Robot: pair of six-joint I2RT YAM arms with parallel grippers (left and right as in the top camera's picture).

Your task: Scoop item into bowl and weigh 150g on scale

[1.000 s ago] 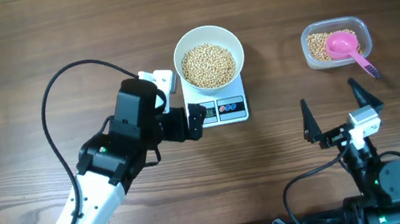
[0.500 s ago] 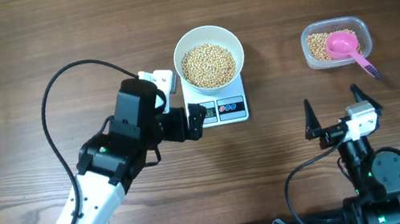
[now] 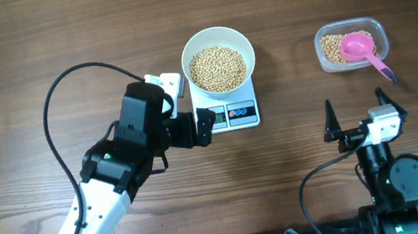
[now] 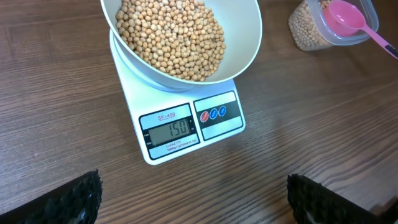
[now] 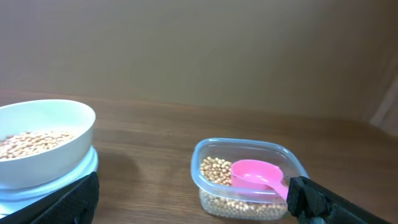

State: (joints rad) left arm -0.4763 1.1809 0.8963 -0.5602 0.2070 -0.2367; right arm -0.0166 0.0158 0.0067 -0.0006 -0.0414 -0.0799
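Leftward, the left arm reaches in from the bench's near edge, elbow bent, its end effector (image 3: 205, 122) spread wide and empty, hovering just beside the display end of the scale (image 3: 229, 112). On the scale sits the white bowl (image 3: 218, 60), filled with small tan beans (image 4: 171, 34). The scale's grey display reads 150 or 151, the last digit unclear, under a small label that looks like "SF-400"; tiny print below it cannot be read. Farther right, a clear plastic tub (image 3: 351, 45) holds more beans and a pink scoop (image 3: 364, 49), handle resting over the rim. Nearer the front edge, the right arm stands upright, its end effector (image 3: 359, 111) wide open and empty, well apart from the tub.
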